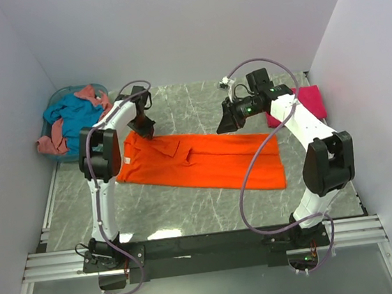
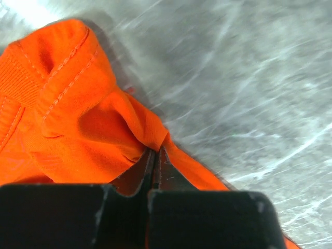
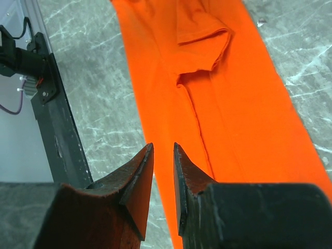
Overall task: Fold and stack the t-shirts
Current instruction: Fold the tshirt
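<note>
- Orange shirt (image 1: 204, 161): you have it laid out as a long band across the middle of the table (image 1: 189, 214), running left to right. One short sleeve is turned in on top of the body. In your left wrist view the cloth (image 2: 78, 119) puckers up toward the fingers. In your right wrist view it (image 3: 233, 104) lies flat and smooth.
- Basket (image 1: 56, 98): stands in the far left corner, against the left wall, close beside the left end of the orange shirt.
- Teal shirt (image 1: 74, 118): heaped loose in the basket, on top of the pile.
- Salmon shirt (image 1: 52, 142): also in the basket, under and around the teal one, spilling over the near rim.
- Magenta shirt (image 1: 310, 100): a small folded pad at the far right of the table, partly hidden behind your right arm.
- Left gripper (image 1: 145, 130): down at the far left end of the orange shirt, jaws clenched (image 2: 155, 153) on a pinch of its edge, with cloth showing between the fingers.
- Right gripper (image 1: 223, 126): hangs above the far edge of the orange shirt, near its middle. Its jaws (image 3: 163, 148) stand a narrow gap apart with nothing between them.
</note>
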You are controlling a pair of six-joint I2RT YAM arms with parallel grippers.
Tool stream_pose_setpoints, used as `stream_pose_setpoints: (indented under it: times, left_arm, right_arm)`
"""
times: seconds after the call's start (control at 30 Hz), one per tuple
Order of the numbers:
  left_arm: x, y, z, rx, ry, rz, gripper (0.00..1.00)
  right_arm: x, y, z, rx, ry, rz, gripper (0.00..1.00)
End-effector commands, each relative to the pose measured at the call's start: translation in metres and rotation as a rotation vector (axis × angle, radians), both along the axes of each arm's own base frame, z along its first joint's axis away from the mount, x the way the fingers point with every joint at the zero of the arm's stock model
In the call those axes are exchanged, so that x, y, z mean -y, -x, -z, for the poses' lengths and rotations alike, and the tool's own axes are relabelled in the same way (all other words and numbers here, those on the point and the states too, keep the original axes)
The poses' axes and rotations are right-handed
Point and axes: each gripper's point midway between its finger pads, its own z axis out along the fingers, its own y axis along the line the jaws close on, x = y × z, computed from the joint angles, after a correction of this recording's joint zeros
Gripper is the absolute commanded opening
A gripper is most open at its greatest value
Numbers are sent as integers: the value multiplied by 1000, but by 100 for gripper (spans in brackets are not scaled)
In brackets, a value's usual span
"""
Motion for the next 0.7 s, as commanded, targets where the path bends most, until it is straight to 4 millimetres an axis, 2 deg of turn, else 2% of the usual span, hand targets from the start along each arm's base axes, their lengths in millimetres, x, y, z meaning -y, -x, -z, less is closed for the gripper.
stream_pose_setpoints:
  times: [0.0,0.03,0.1,0.13,0.17,0.2,0.23,0.27,0.3,0.4,0.47,0.57,0.67]
  left_arm:
    - [-3,-26,14,54,-34,40,0]
    - [1,-37,7,90,-24,57,0]
    - [7,-49,12,110,-6,100,0]
    - [16,-65,2,159,25,121,0]
    - [18,-70,14,149,27,136,0]
    - [21,-79,13,166,43,145,0]
    - [29,-99,1,232,69,162,0]
    - [35,-104,11,230,100,178,0]
    - [38,-115,9,266,116,179,0]
    - [65,-148,-5,412,266,213,0]
    - [83,-171,-22,529,363,229,0]
    - [100,-200,-46,673,464,236,1]
    - [106,-216,-71,765,550,235,13]
  right_arm:
    - [2,3,-25,53,-48,-5,29]
    - [2,4,-26,52,-49,-6,29]
    - [2,5,-31,59,-57,-7,29]
    - [3,5,-32,60,-58,-5,29]
    - [3,5,-33,65,-57,-5,29]
    - [4,6,-34,69,-58,-2,29]
    - [6,5,-34,72,-54,3,29]
    - [7,4,-35,81,-49,5,29]
    - [9,3,-35,90,-41,11,29]
    - [13,1,-33,116,-10,23,29]
    - [17,-1,-32,141,10,32,29]
    - [21,-3,-27,172,44,41,29]
    - [20,-4,-21,217,93,32,29]
